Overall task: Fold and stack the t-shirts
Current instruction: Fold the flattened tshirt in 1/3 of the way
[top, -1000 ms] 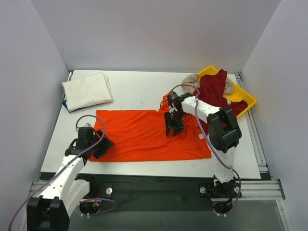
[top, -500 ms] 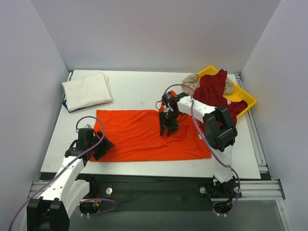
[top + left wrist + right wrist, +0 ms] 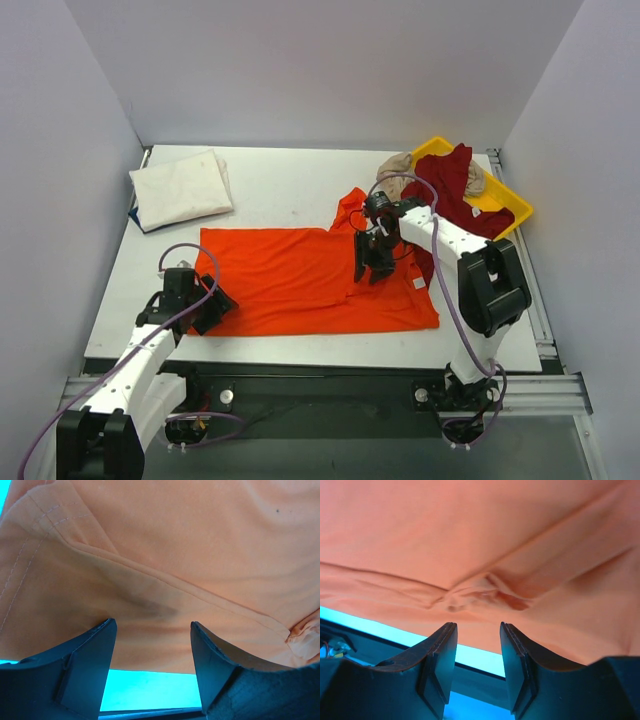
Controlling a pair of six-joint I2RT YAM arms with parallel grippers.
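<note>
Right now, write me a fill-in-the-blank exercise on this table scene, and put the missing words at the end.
1. The spread-out t-shirt in the middle of the table is coloured ____.
2. The folded white t-shirt lies at the far ____ corner.
3. The dark red t-shirt drapes over a ____ tray.
4. The left gripper and right gripper both have their jaws ____.

Missing words: orange; left; yellow; open.
</note>
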